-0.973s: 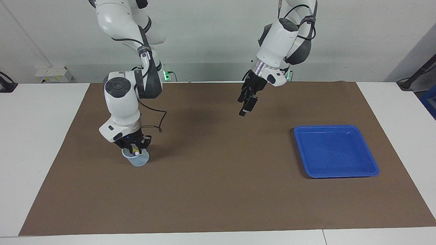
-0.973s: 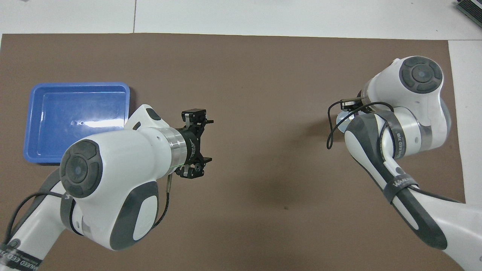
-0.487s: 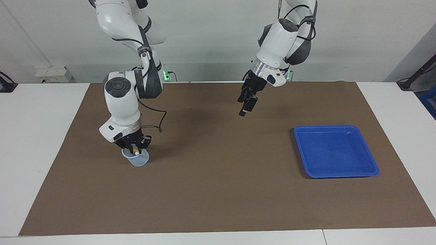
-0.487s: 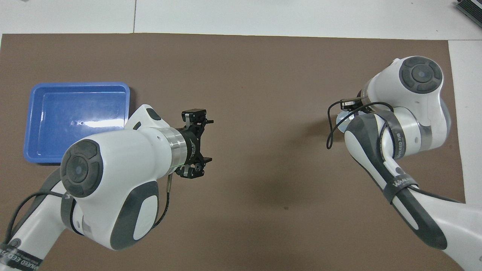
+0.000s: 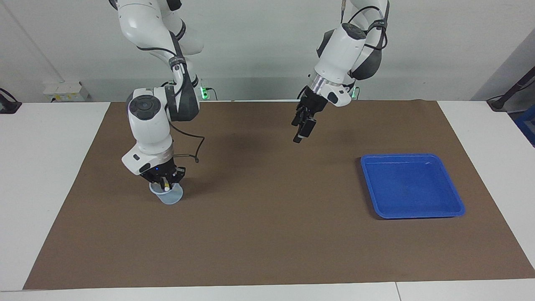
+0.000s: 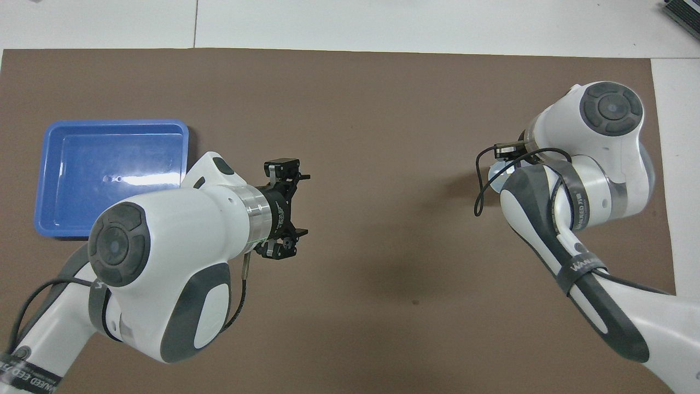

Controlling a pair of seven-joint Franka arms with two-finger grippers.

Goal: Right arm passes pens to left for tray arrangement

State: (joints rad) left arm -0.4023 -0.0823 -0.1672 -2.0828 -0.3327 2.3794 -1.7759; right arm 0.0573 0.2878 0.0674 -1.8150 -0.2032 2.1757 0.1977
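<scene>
Facing view: the right gripper [image 5: 164, 182] points straight down into the mouth of a small translucent cup [image 5: 169, 195] on the brown mat [image 5: 267, 234] at the right arm's end of the table. The pens [image 5: 166, 186] stand in that cup directly under the gripper; only a yellow barrel with a pale tip shows between the black fingers, and the others cannot be made out. Whether the fingers are pinching that pen or merely flanking it cannot be told.

The blue tray [image 5: 455, 196] lies flat on the mat well apart from the right gripper, toward the left arm's end of the table, with nothing in it.

In the overhead view the right arm's own wrist and forearm cover the gripper, the pens and nearly all of the cup [image 6: 495, 176]; just a pale sliver of its rim shows.

The left gripper [image 5: 301, 130] hangs in the air over bare mat, between cup and tray, pointing down and slightly toward the cup. Seen from above, its jaws stand wide apart around nothing, and this arm waits.
</scene>
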